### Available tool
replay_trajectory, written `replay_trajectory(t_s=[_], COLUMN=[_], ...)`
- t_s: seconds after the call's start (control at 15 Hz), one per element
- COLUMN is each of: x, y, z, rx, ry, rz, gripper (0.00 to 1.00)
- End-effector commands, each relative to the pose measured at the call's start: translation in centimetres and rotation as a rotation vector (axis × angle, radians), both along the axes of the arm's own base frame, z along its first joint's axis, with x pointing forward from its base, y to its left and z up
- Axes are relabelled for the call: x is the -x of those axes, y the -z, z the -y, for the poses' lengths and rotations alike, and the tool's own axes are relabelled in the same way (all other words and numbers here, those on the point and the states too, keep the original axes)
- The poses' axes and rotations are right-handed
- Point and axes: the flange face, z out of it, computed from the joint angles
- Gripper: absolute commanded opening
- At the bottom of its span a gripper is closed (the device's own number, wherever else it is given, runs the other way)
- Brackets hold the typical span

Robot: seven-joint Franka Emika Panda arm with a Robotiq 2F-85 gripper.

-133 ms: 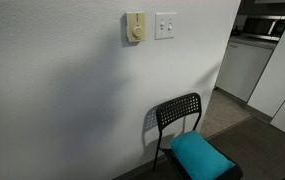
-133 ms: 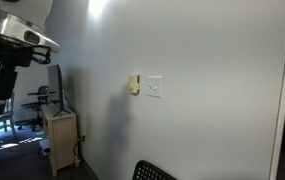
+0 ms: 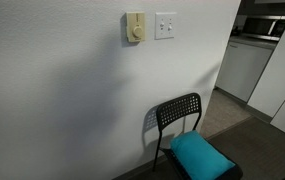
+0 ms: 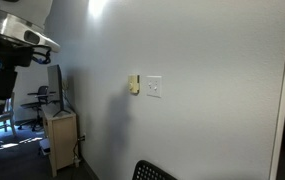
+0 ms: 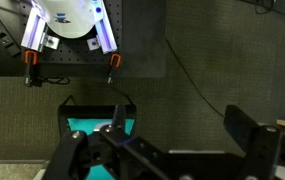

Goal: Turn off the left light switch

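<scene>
The white square wall plate point(image 3: 165, 25) sits high on the white wall, and shows in both exterior views point(image 4: 154, 87). The left light switch point(image 3: 161, 25) is the left of its two small toggles; its position is too small to tell. The robot arm point(image 4: 17, 45) is far from the wall, at the upper left of an exterior view. In the wrist view my gripper point(image 5: 162, 150) is open and empty, its dark fingers wide apart, facing the dark floor. The switch does not show in the wrist view.
A cream box with a round dial point(image 3: 134, 27) is just left of the plate. A black chair point(image 3: 177, 112) with a teal cushion point(image 3: 198, 155) stands below against the wall. A wooden cabinet point(image 4: 60, 135) stands by the wall.
</scene>
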Motion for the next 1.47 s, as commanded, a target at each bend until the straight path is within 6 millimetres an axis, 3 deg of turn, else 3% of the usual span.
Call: replay_trajectory(t_s=[0.0, 0.47, 1.07, 1.4], x=[0.0, -2.7, -9.4, -12.4], y=[0.0, 0.9, 1.6, 2.0], z=[0.0, -0.4, -2.7, -2.1], rx=[0.0, -0.002, 0.054, 0.138], ry=[0.0, 0.037, 0.03, -0.012], rz=[-0.001, 0.122, 0.495, 0.622], gripper=[1.0, 1.0, 1.0, 1.0])
